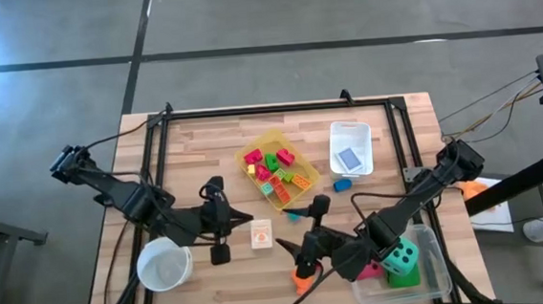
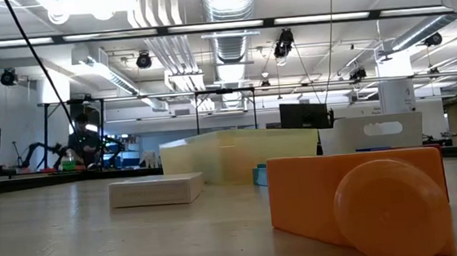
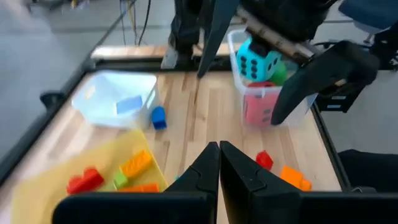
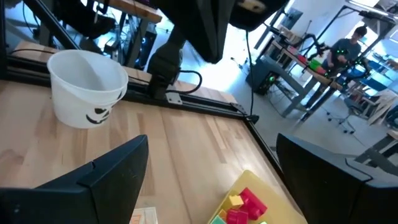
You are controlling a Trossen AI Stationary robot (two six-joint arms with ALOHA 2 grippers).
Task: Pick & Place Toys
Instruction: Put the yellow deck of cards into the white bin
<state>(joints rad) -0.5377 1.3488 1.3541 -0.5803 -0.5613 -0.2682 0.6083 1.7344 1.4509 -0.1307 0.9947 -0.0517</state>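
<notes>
Several small colored toy blocks lie in the yellow bin (image 1: 275, 169); they show again in the left wrist view (image 3: 87, 180) and the right wrist view (image 4: 239, 205). Loose on the table are a blue block (image 3: 158, 117), a red block (image 3: 264, 160) and an orange block (image 2: 356, 195). A teal die (image 3: 256, 61), a pink die (image 3: 258, 107) and a green die (image 1: 401, 258) sit in the clear bin (image 1: 438, 265). My left gripper (image 3: 219, 165) hovers shut, with nothing seen between its fingers, left of the yellow bin. My right gripper (image 4: 211, 180) hangs open above the table near the orange block, pointing toward the white bowl.
A white bowl (image 1: 164, 265) stands at the near left. A white bin (image 1: 351, 148) holding a blue piece stands at the far right. A small flat white box (image 1: 261, 234) lies between the two grippers. A black frame rail runs along the table's far edge and sides.
</notes>
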